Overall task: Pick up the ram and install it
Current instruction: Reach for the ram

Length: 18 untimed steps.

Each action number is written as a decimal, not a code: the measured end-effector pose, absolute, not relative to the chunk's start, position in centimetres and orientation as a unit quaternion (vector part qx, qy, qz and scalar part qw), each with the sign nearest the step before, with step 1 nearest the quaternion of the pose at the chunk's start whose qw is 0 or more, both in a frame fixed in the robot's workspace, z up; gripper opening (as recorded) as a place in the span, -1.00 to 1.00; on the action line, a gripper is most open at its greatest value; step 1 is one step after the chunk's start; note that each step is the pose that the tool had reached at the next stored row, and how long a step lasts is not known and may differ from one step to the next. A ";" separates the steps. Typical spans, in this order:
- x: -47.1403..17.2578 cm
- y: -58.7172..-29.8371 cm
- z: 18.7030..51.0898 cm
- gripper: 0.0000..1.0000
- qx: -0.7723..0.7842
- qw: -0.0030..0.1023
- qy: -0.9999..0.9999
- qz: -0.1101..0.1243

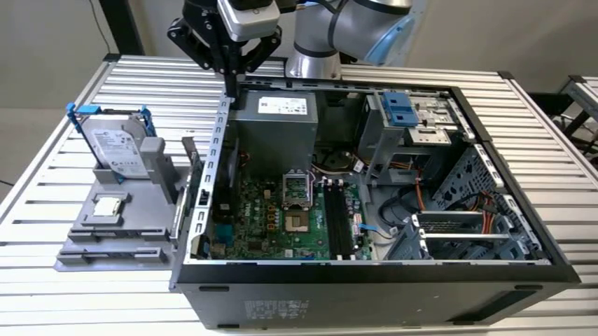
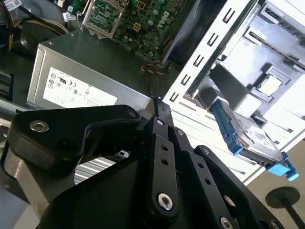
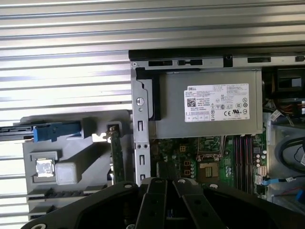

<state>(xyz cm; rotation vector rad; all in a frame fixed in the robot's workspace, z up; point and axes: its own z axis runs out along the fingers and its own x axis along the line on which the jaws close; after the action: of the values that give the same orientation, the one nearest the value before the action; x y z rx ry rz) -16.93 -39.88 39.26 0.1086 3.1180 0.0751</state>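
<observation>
The ram [image 3: 116, 155] is a thin green stick standing on edge in the grey fixture [image 3: 71, 191], just outside the open computer case's side wall [image 3: 139, 138]; the exterior view has it left of the case. My gripper [image 1: 231, 102] hangs over the case's back corner on the exterior view's left, above the wall and the silver power supply [image 1: 276, 119]. Its black fingers [image 2: 162, 143] meet at a point with nothing between them, and the gripper [image 3: 166, 181] is apart from the ram. Black memory slots [image 1: 337, 224] lie on the green motherboard [image 1: 271, 224].
A silver hard drive in a blue frame [image 1: 117, 143] stands on the grey fixture, with a small square silver chip [image 1: 108, 205] in front of it. Cables and drive bays [image 1: 439, 203] crowd the case's right half. The slatted metal table [image 1: 56, 280] surrounds everything.
</observation>
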 end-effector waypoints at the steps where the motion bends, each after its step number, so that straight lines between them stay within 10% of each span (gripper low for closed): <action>1: -16.9 -39.9 39.3 -1.00 0.035 0.010 0.999 0.024; 18: -17.5 -39.9 39.3 -1.00 0.035 0.010 0.999 0.024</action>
<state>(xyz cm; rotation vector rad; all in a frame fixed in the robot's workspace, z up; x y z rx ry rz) -17.47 -39.88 39.26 0.1084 3.1180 0.0751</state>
